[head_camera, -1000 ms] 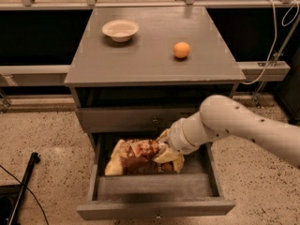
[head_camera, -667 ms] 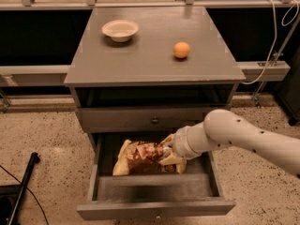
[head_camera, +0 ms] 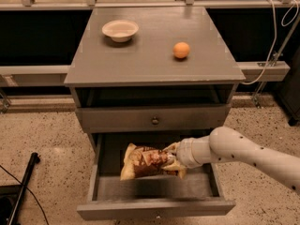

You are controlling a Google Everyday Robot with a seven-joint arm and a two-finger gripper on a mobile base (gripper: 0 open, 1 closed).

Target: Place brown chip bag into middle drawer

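The brown chip bag (head_camera: 143,161), brown and cream-yellow, lies over the tray of the open middle drawer (head_camera: 154,207), toward its left and centre. My gripper (head_camera: 174,160) reaches in from the right on a white arm and is opening at the bag's right end. The bag hangs low inside the drawer, at or just above the tray floor; I cannot tell if it touches. The drawer is pulled well out.
The upper drawer front with a round metal knob (head_camera: 154,121) is closed above. On the grey cabinet top (head_camera: 154,69) stand a small cream bowl (head_camera: 120,30) and an orange ball (head_camera: 181,49). A black pole (head_camera: 21,189) lies on the floor at left.
The arm has lowered and drawn toward the right, and the bag has sunk deeper into the drawer and shifted slightly right.
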